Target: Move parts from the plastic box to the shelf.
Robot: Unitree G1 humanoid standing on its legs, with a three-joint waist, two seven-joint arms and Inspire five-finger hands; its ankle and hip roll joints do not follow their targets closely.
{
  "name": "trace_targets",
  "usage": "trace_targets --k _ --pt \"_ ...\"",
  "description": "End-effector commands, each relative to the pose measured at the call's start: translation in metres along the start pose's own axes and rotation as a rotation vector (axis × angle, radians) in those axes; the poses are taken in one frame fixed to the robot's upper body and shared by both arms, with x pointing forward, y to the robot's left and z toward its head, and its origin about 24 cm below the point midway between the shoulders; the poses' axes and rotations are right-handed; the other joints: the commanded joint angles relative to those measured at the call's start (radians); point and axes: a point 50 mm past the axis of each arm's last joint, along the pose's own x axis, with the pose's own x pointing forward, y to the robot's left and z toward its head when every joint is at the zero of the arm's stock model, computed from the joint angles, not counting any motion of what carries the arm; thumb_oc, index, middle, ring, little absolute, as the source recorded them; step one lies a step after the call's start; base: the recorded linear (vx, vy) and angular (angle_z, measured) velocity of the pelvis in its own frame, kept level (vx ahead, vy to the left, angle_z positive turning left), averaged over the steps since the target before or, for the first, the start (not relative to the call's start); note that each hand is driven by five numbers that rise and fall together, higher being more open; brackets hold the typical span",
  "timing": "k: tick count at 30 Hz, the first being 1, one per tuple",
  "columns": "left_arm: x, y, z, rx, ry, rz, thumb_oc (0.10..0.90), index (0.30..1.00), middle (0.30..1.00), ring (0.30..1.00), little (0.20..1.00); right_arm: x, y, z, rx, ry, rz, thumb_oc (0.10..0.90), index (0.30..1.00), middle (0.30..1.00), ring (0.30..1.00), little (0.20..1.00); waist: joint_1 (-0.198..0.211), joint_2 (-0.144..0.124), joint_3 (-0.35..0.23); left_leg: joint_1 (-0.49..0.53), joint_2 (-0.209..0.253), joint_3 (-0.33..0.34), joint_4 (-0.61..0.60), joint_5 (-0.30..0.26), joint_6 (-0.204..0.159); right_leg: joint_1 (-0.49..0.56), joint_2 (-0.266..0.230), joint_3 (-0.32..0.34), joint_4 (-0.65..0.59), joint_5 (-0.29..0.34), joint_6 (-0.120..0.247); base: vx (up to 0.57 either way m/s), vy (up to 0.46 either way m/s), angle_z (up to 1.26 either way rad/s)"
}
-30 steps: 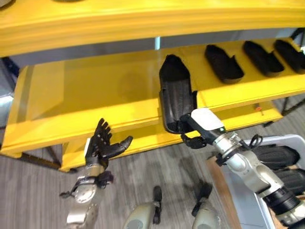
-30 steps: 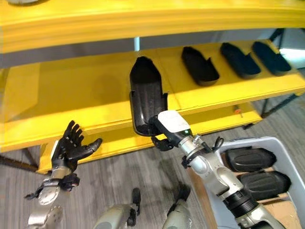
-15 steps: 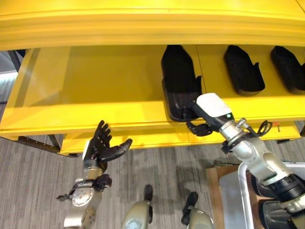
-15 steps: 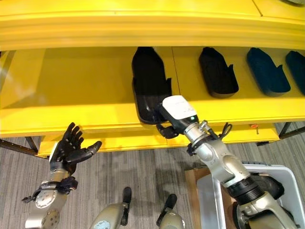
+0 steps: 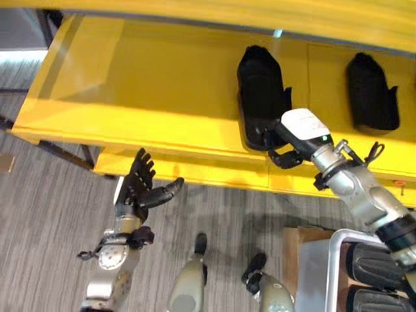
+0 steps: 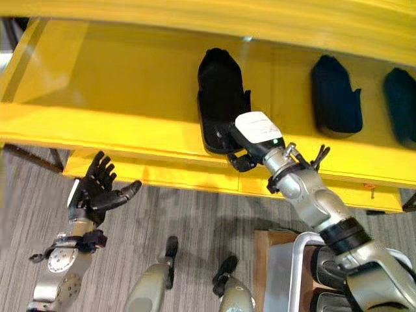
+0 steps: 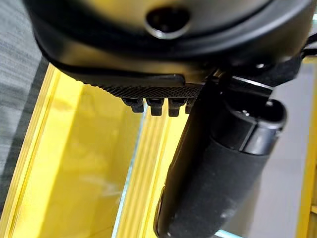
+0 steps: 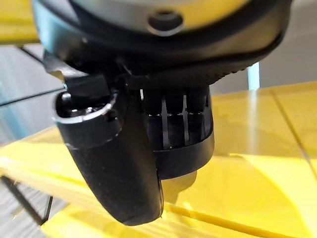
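Right hand (image 6: 250,140): clamped on the black part's (image 6: 221,97) near end, on the yellow shelf (image 6: 117,91).
Left hand (image 5: 140,192): fingers spread, empty.

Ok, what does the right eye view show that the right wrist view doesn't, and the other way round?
Right eye view adds: the left hand, open and raised below the yellow shelf, two more black parts further right on it, and the plastic box at lower right. Right wrist view adds the grip up close: fingers inside the black part, thumb outside. Both share the right hand, that part and the shelf.
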Motion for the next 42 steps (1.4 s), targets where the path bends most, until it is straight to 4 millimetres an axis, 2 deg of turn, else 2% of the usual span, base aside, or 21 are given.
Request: trace_targets --k 1,3,4,5,6,7,9,14,18,27,34,35,42 --pt "-0.004 -0.009 0.040 -0.024 -0.211 -0.067 0.900 1.000 1.000 1.000 1.000 0.009 -0.074 0.010 -0.065 -0.071 -0.333 0.400 0.300 0.300 0.300 0.300 -0.009 -0.018 -0.063 0.031 0.294 0.015 -0.122 0.215 -0.130 0.031 -0.057 0.022 -0.025 0.051 0.124 0.26 0.185 0.26" --pt "-0.004 -0.006 0.040 -0.011 -0.207 -0.054 0.900 1.000 1.000 1.000 1.000 0.006 -0.072 0.007 -0.059 -0.060 -0.331 0.400 0.300 0.300 0.300 0.300 -0.008 -0.021 -0.067 0.036 0.306 -0.001 -0.159 0.234 -0.145 0.033 -0.062 0.043 -0.015 0.038 0.136 0.16 0.129 0.32" --pt "-0.009 0.002 0.039 -0.004 -0.194 -0.028 0.900 1.000 1.000 1.000 1.000 0.006 -0.070 0.010 -0.074 -0.071 -0.322 0.400 0.300 0.300 0.300 0.300 0.009 -0.010 -0.069 0.062 0.274 -0.019 -0.179 0.185 -0.120 0.021 -0.068 0.057 0.018 0.045 0.133 0.07 0.110 0.14" --pt "-0.009 0.002 0.039 -0.004 -0.194 -0.028 0.900 1.000 1.000 1.000 1.000 0.006 -0.070 0.010 -0.074 -0.072 -0.322 0.400 0.300 0.300 0.300 0.300 0.010 -0.011 -0.069 0.064 0.274 -0.016 -0.178 0.182 -0.120 0.019 -0.070 0.060 0.020 0.045 0.133 0.12 0.195 -0.15" --pt "-0.011 0.005 0.039 -0.011 -0.189 -0.024 0.900 1.000 1.000 1.000 1.000 0.003 -0.075 0.004 -0.098 -0.046 -0.333 0.400 0.300 0.300 0.300 0.300 0.006 -0.001 -0.062 0.054 0.260 0.027 -0.153 0.187 -0.128 0.012 -0.092 0.046 0.037 0.060 0.133 0.08 0.155 -0.55" --pt "-0.012 0.006 0.040 0.001 -0.188 -0.037 0.900 1.000 1.000 1.000 1.000 0.000 -0.079 -0.002 -0.108 -0.023 -0.341 0.400 0.300 0.300 0.300 0.300 0.010 0.000 -0.056 0.046 0.241 0.033 -0.127 0.170 -0.125 -0.001 -0.115 0.052 0.062 0.058 0.141 0.07 0.157 -0.82" --pt "-0.012 0.008 0.043 0.031 -0.192 -0.047 0.900 1.000 1.000 1.000 1.000 0.000 -0.085 -0.005 -0.122 -0.011 -0.359 0.400 0.300 0.300 0.300 0.300 0.015 -0.003 -0.052 0.040 0.220 0.037 -0.104 0.151 -0.115 -0.011 -0.134 0.071 0.073 0.059 0.146 0.06 0.147 -0.04" --pt "-0.006 0.005 0.052 0.050 -0.233 -0.052 0.900 1.000 1.000 1.000 1.000 -0.004 -0.098 -0.016 -0.157 0.042 -0.399 0.400 0.300 0.300 0.300 0.300 0.015 0.003 -0.027 0.003 0.184 0.035 -0.066 0.130 -0.110 -0.001 -0.165 0.053 0.073 0.063 0.158 0.07 0.082 0.24" --pt "-0.005 0.003 0.053 0.045 -0.240 -0.057 0.900 1.000 1.000 1.000 1.000 -0.004 -0.104 -0.018 -0.179 0.058 -0.418 0.400 0.300 0.300 0.300 0.300 0.012 0.004 -0.022 -0.004 0.176 0.033 -0.069 0.128 -0.107 -0.009 -0.169 0.049 0.067 0.069 0.162 0.04 0.041 0.14" --pt "-0.007 0.002 0.055 0.042 -0.245 -0.062 0.900 1.000 1.000 1.000 1.000 0.003 -0.140 -0.025 -0.270 0.086 -0.468 0.400 0.300 0.300 0.300 0.300 0.014 0.022 0.011 -0.019 0.174 0.032 -0.083 0.139 -0.108 -0.062 -0.174 0.053 0.092 0.077 0.167 0.00 0.001 -0.07" --pt "-0.008 0.006 0.055 0.036 -0.253 -0.037 0.900 1.000 1.000 1.000 1.000 0.006 -0.141 -0.036 -0.289 0.135 -0.429 0.400 0.300 0.300 0.300 0.300 0.016 0.035 0.030 -0.021 0.184 0.029 -0.088 0.151 -0.113 -0.086 -0.171 0.052 0.117 0.069 0.164 -0.01 -0.027 -0.03" --pt "-0.008 0.005 0.055 0.030 -0.252 -0.040 0.900 1.000 1.000 1.000 1.000 0.010 -0.137 -0.045 -0.264 0.178 -0.414 0.400 0.300 0.300 0.300 0.300 0.021 0.042 0.038 -0.018 0.191 0.029 -0.095 0.159 -0.117 -0.100 -0.165 0.055 0.128 0.065 0.164 -0.03 -0.053 0.01" --pt "-0.008 0.006 0.055 0.023 -0.260 -0.029 0.900 1.000 1.000 1.000 1.000 0.012 -0.137 -0.054 -0.282 0.216 -0.369 0.400 0.300 0.300 0.300 0.300 0.018 0.046 0.051 -0.012 0.200 0.026 -0.097 0.162 -0.119 -0.115 -0.165 0.062 0.146 0.062 0.159 0.00 -0.008 0.00"
